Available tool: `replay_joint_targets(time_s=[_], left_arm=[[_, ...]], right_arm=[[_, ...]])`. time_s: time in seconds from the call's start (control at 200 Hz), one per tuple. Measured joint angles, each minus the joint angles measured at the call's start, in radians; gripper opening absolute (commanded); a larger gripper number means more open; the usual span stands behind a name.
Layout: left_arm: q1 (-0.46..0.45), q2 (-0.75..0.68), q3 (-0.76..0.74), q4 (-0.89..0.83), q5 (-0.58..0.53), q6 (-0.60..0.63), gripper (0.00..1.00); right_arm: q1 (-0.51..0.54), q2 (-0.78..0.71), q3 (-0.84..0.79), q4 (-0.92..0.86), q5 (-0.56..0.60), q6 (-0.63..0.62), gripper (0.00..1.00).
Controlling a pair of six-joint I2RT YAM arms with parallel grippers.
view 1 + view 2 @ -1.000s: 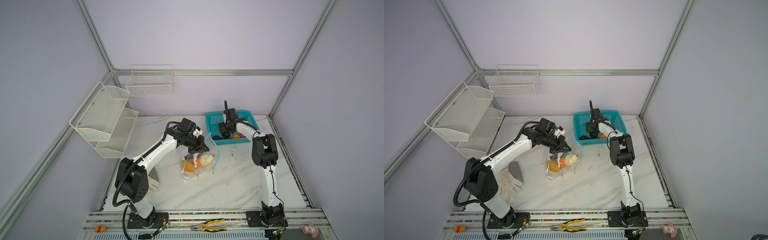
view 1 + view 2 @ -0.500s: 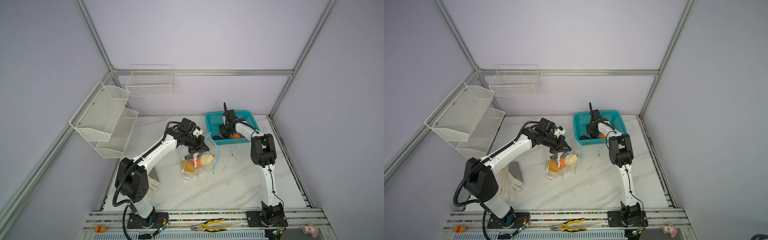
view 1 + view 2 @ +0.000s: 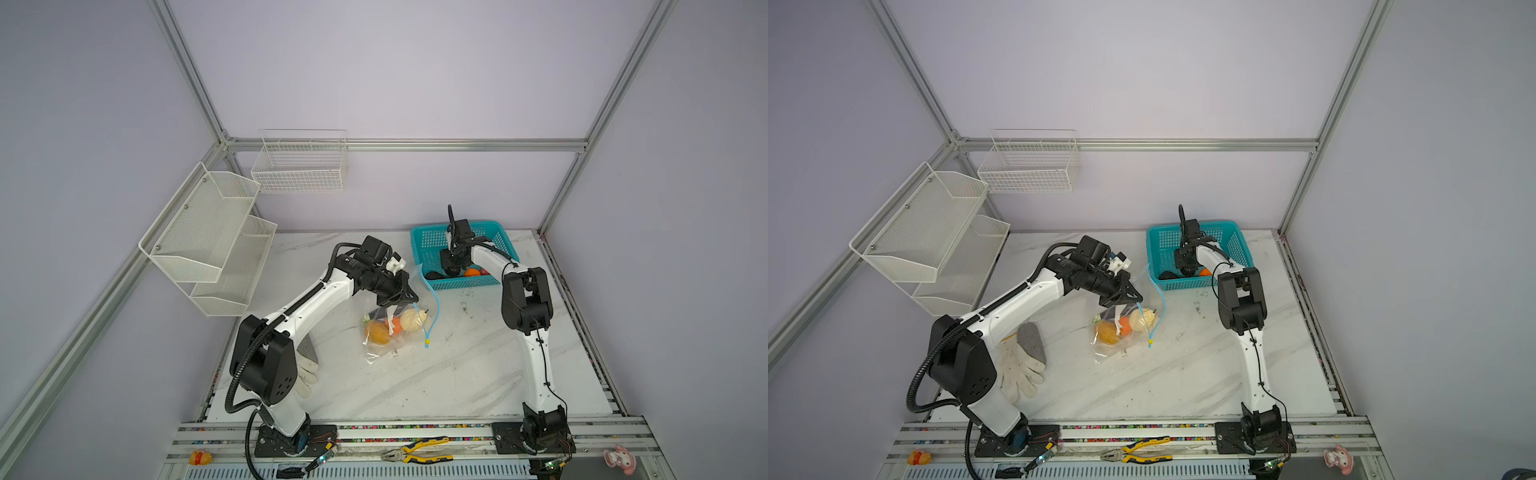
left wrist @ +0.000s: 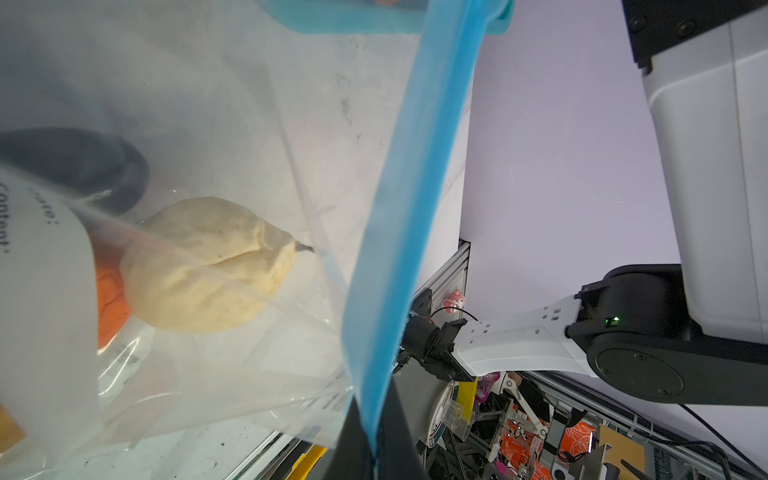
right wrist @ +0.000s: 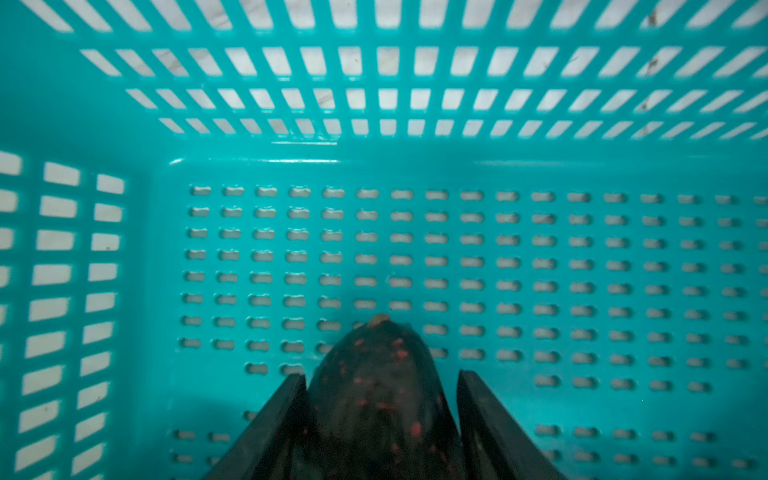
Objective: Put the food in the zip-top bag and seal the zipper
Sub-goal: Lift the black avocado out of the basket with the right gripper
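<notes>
Roughly at the middle of the marble table, the zip-top bag was seen in both top views, its near end resting on the surface and its mouth lifted. The zipper, a light-blue strip, was pinched by the left gripper, whose jaws were pressed fully together on it. In the left wrist view the strip was seen passing down between the two dark fingertips. In a top view the yellow-green slider tab was found hanging at the strip's near end, just right of the bag. At least four pieces of food were contained in the bag: a long dark piece, a yellow-orange fruit, an orange piece and a cream fruit, the last two touching.

At the far right, the teal basket was entered from above by the right gripper. In the right wrist view a dark speckled fruit was framed by the fingers, which were set partway apart, close against its sides. Whether it was actually clamped could not be told. Beside it in the basket, a second dark piece and an orange ball were seen. A white glove was laid at the near left.
</notes>
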Motion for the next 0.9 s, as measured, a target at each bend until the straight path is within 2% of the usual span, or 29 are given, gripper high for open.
replay_joint_targets(time_s=[0.33, 0.55, 0.69, 0.9], left_arm=[[0.000, 0.000, 0.000, 0.000, 0.000, 0.000, 0.00], [0.005, 0.000, 0.000, 0.000, 0.002, 0.000, 0.00], [0.016, 0.000, 0.001, 0.001, 0.003, 0.000, 0.00], [0.020, 0.000, 0.002, 0.004, 0.003, 0.000, 0.00]], right_arm=[[-0.013, -0.002, 0.099, -0.026, -0.019, 0.027, 0.56], [-0.019, -0.055, 0.071, -0.015, -0.063, 0.048, 0.55], [-0.021, -0.224, -0.085, 0.034, -0.105, 0.082, 0.55], [-0.018, -0.618, -0.409, 0.201, -0.200, 0.179, 0.54]])
